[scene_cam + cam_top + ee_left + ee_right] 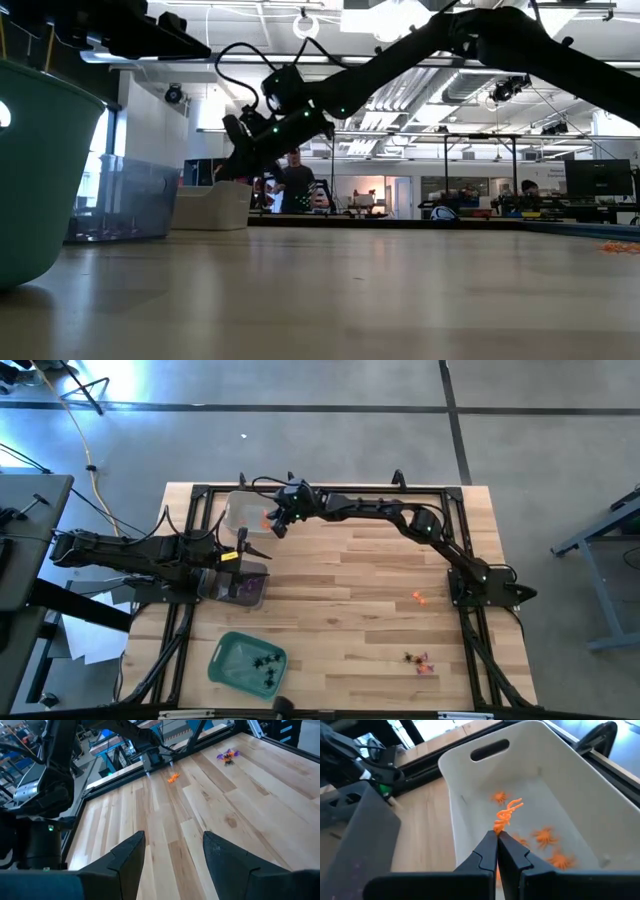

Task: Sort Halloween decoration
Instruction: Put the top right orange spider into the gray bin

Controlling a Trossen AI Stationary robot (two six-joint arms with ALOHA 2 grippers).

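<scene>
My right gripper (497, 834) reaches to the table's far left and hangs over the white tray (555, 755), shut on an orange trinket (508, 814). Several more orange trinkets (547, 838) lie on that tray's floor. In the high view the gripper (278, 520) is above the tray (240, 510). My left gripper (172, 855) stands open and holds nothing, at the left above the table near a grey tray with purple pieces (243, 588). A loose orange trinket (418, 597) and a small mixed heap (420, 662) lie on the table at the right. My right gripper pinches one end of the orange trinket (499, 826) between its two fingertips. The fingers slant down from the table's right side. The trinket sticks out beyond the tips, lifted clear above the white tray's floor.
A green tray (246, 662) with black spider-like pieces stands near the front left; it fills the left edge of the low view (40, 170). Black frame rails (190, 510) run along the table's sides. Bare wood (360, 590) lies in the middle.
</scene>
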